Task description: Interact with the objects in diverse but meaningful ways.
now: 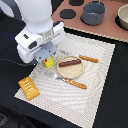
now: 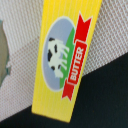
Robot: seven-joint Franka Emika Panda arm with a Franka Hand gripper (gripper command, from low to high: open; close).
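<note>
Over the mat's (image 1: 95, 75) far-left part in the exterior view, my gripper (image 1: 47, 61) hangs with the yellow packet (image 2: 67, 55) pinched between its fingers, lifted clear of the weave; the wrist view fills with its "BUTTER" label. Near the mat's middle, the sausage (image 1: 70, 62) lies on the plate (image 1: 67, 70). At the left corner sits the bread (image 1: 29, 88). The pan (image 1: 93, 13) waits beyond the mat. I judge one item in hand, the others untouched.
</note>
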